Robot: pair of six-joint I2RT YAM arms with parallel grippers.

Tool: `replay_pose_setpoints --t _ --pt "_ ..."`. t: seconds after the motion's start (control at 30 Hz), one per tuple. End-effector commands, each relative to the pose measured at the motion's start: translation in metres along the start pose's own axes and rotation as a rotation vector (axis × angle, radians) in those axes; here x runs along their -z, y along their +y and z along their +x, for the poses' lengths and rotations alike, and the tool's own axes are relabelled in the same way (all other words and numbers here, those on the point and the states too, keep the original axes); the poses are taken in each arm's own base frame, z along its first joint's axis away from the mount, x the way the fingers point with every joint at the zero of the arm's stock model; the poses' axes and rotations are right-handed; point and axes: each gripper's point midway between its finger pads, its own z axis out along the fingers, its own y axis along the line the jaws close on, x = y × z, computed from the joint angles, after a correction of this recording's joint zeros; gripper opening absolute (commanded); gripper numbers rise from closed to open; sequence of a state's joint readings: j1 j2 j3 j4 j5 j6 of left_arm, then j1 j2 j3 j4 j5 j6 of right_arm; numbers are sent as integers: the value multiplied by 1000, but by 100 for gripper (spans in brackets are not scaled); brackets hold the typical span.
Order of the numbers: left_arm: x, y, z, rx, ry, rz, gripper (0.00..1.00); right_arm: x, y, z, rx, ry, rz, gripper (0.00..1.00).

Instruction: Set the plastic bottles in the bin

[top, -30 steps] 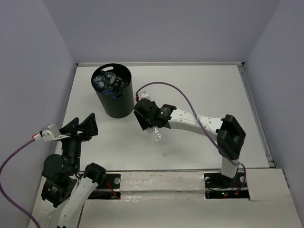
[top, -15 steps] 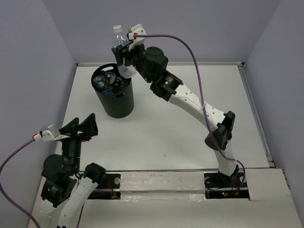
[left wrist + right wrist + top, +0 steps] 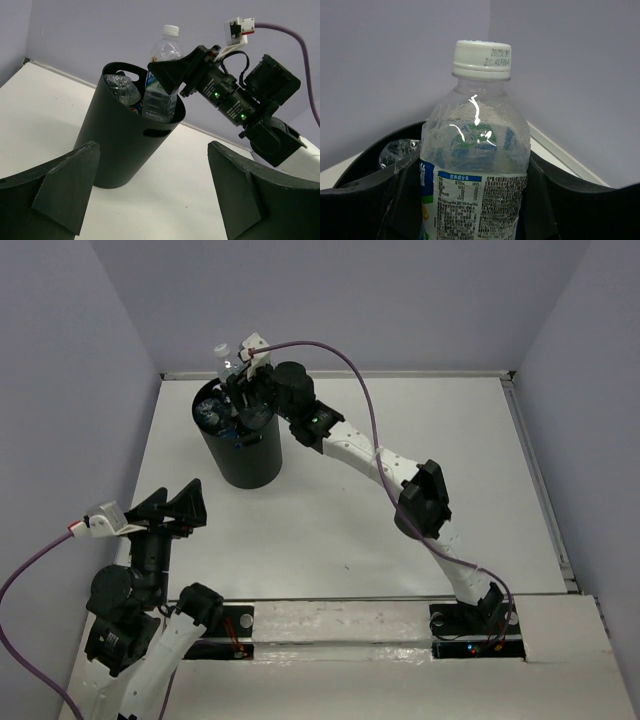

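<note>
The clear bottle, white-capped with a blue-edged label, stands upright in the mouth of the bin. Its lower half is below the rim at the bin's right side and its shoulder and cap are above it. Your right gripper is clamped on it, a black finger pressed to each side of the label. A second ago that gripper held the same bottle low over the table just right of the bin. Half a second ago it had carried the bottle high above the rim. Now it has come down, so the bottle is partly inside. By my reading the carry is done and only the release is left. The bottle looks clear of the rim, so letting go should drop it onto the other bottles already piled inside, clear and crumpled ones among them. Your left gripper has not moved across these pictures. It waits near its base with the jaws spread wide and nothing between them, looking toward the bin. The bin stands at the far left of the white table, which is closed in by plain pale-lilac walls. A purple cable arcs above the right arm.
</note>
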State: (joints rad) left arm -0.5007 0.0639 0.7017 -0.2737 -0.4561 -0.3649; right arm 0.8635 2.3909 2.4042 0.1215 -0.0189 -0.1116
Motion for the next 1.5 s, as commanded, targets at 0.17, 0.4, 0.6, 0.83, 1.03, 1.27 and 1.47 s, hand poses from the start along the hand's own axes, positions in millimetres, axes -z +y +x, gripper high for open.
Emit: replay_pose_setpoints --t 0.17,0.4,0.6,0.83,1.03,1.27,1.47 --pt "1 -4 -13 23 -47 19 99 15 13 -22 13 -24 -90 52" --pt "-1 -3 -12 17 -38 5 99 15 19 -13 -36 11 -113 97" --pt "-5 -3 -7 6 -22 -4 99 25 24 -82 -88 -110 -131 100" --pt "-9 1 -4 -13 -13 -36 99 65 5 -169 -158 -241 -47 100" --pt "-10 1 -4 -11 -16 -41 99 155 2 -189 -223 -264 -10 100" --pt "-11 -12 -4 -9 -7 28 99 297 2 -156 -356 -272 22 100" --pt "-19 -49 -7 25 20 171 99 398 -7 -123 -428 -257 104 100"
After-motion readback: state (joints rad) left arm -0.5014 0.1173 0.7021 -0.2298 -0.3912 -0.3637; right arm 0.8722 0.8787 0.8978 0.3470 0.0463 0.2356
